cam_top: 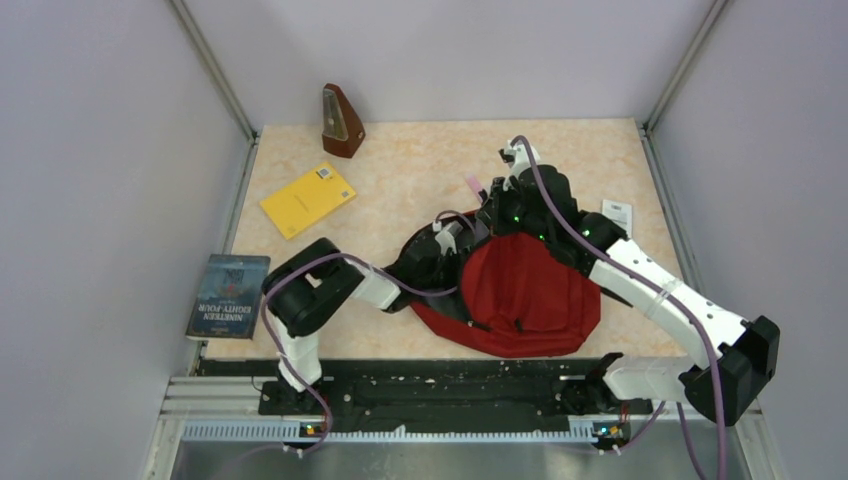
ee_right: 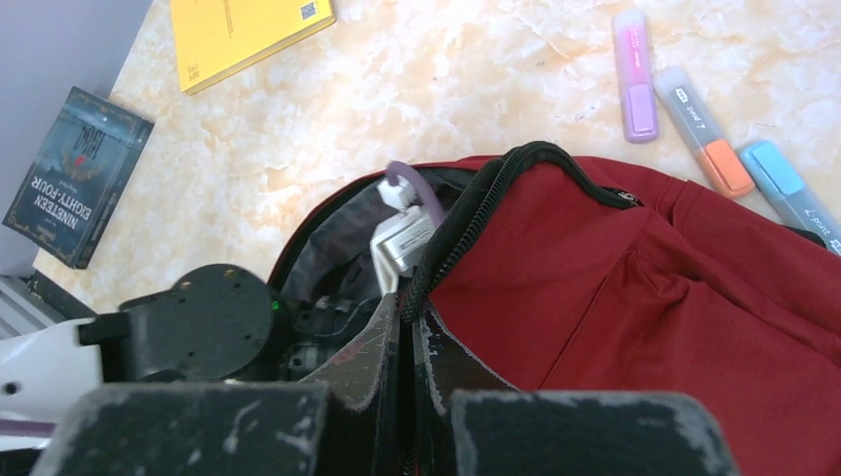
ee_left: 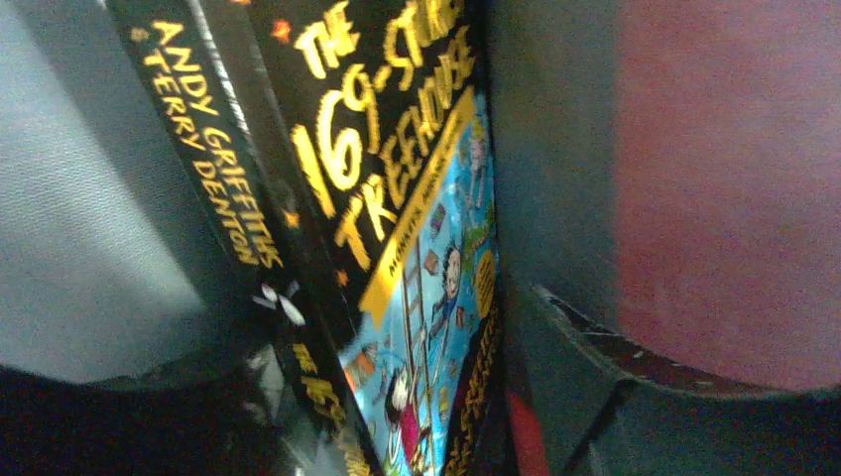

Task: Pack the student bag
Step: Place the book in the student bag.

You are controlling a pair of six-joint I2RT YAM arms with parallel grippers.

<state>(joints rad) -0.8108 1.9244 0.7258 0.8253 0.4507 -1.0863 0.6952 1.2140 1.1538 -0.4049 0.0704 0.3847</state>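
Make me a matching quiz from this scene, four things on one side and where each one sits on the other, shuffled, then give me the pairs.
Things:
1 metronome
2 yellow book
3 Nineteen Eighty-Four book
4 treehouse book

Places:
A inside the student bag
B far left corner of the table
C at the table's left edge, on the near side
D lying flat, a little nearer the arms than the metronome

Pairs: 1-B, 2-D, 3-C, 4-A

Pale lilac-grey walls [cam_top: 90, 150] with metal corner posts [cam_top: 213, 70] enclose a beige marble-patterned tabletop [cam_top: 420, 170] on three sides, evenly lit, with a black rail [cam_top: 440, 395] along its near edge.
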